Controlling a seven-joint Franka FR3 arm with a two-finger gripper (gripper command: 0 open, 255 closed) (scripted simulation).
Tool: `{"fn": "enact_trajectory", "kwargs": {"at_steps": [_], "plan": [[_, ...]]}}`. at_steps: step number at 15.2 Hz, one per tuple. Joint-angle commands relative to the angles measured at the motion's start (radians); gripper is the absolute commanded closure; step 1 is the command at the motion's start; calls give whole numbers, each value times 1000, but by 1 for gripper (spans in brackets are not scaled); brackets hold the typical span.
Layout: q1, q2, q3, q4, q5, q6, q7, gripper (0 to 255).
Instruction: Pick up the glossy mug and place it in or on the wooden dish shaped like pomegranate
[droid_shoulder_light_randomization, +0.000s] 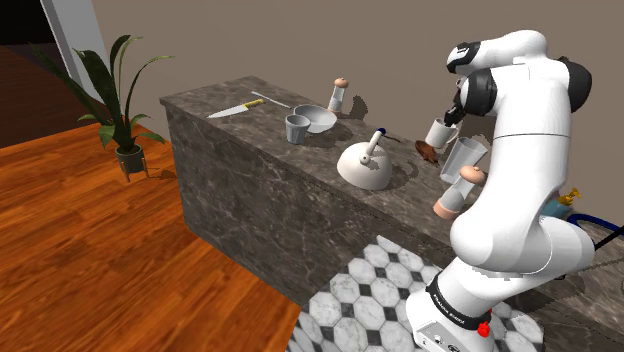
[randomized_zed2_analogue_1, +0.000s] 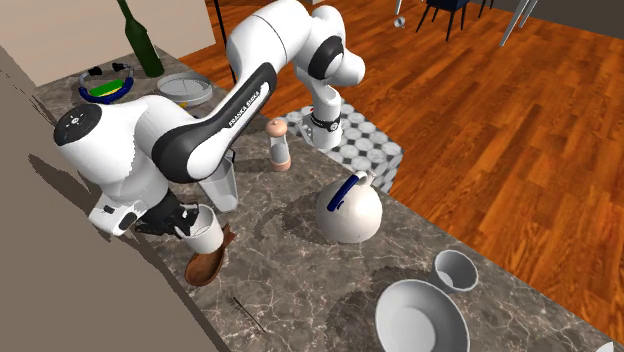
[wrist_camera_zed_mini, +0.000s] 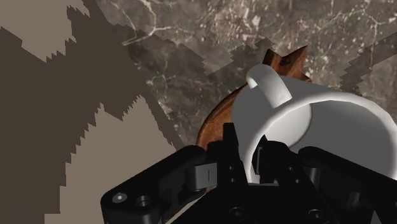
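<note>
white mug (wrist_camera_zed_mini: 305, 127) clamped at the rim by the black gripper (wrist_camera_zed_mini: 251, 153), one finger inside and one outside, held tilted over the brown pomegranate-shaped dish (wrist_camera_zed_mini: 219, 121) (on the marble counter (randomized_zed2_analogue_1: 300, 270), by the wall)

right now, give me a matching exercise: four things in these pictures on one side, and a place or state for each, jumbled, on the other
Things
1. white mug
2. wooden dish
3. kettle
4. potted plant

Places or states
a. standing on the wooden floor
b. clasped by the gripper, lifted off the counter
c. lying on the counter, just below the mug
d. white with a blue handle, upright on the counter

Pairs: 1-b, 2-c, 3-d, 4-a
</note>
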Motion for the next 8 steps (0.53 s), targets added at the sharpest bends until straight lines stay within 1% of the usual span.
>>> {"fn": "enact_trajectory", "kwargs": {"at_steps": [1,2,3,4,5,6,7,8], "plan": [[-11,63,6,6,2,28,6,255],[-23,86,11,54,8,4,13,0],[-22,86,11,41,9,16,10,0],[-33,107,16,77,15,3,14,0],[-23,94,14,63,12,3,19,0],[-29,90,12,65,11,-2,12,0],[-10,64,3,6,4,27,5,0],[-16,63,0,41,3,-6,9,0]]}}
